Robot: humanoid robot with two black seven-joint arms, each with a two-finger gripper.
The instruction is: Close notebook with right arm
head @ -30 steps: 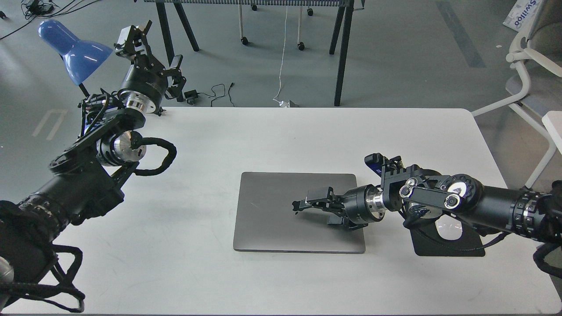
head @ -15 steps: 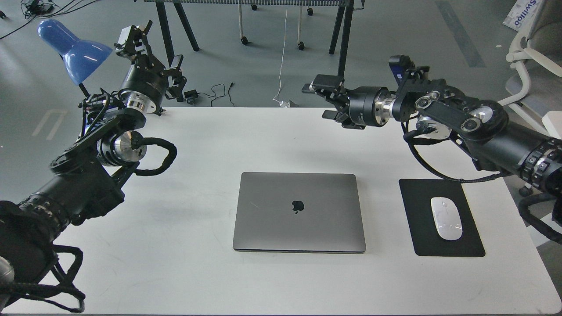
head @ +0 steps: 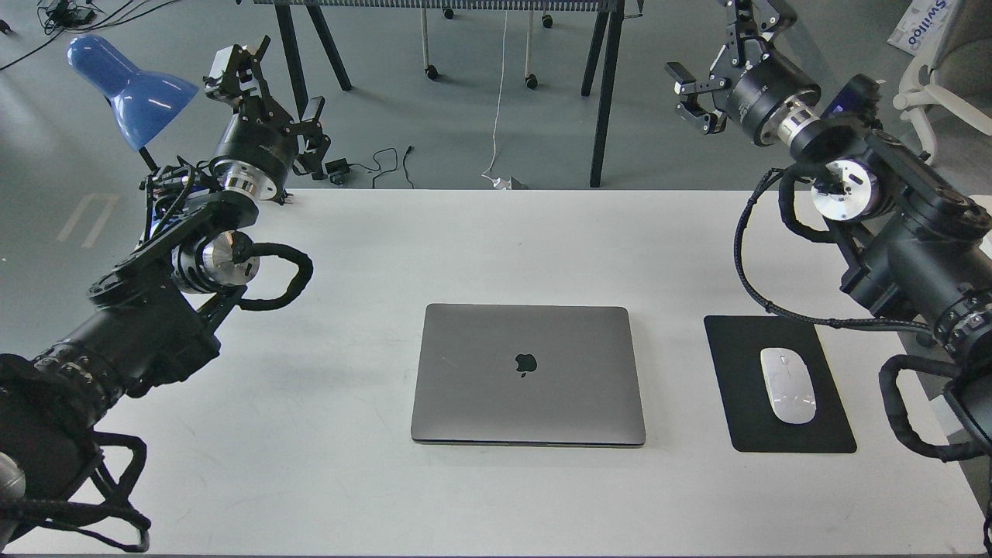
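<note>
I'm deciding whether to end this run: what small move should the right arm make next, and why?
Probably none beyond settling where it is. The slim grey metal notebook lies flat on the white table, lid down with its dark logo facing up, so the closing looks done. The right hand is raised off to the far right, open and holding nothing.

Setting: a robotics lab or test room laid out as an office desk. Evidence: white table (head: 496, 248) on a bare grey floor (head: 434, 124), loose cables (head: 380, 164) and a white cord (head: 500, 93) trailing past the far edge, black trestle legs (head: 601, 93) (castors behind them). Blue desk lamp (head: 128, 85) off the far left corner; white chair frame (head: 930, 101) beyond the far right corner.
</note>
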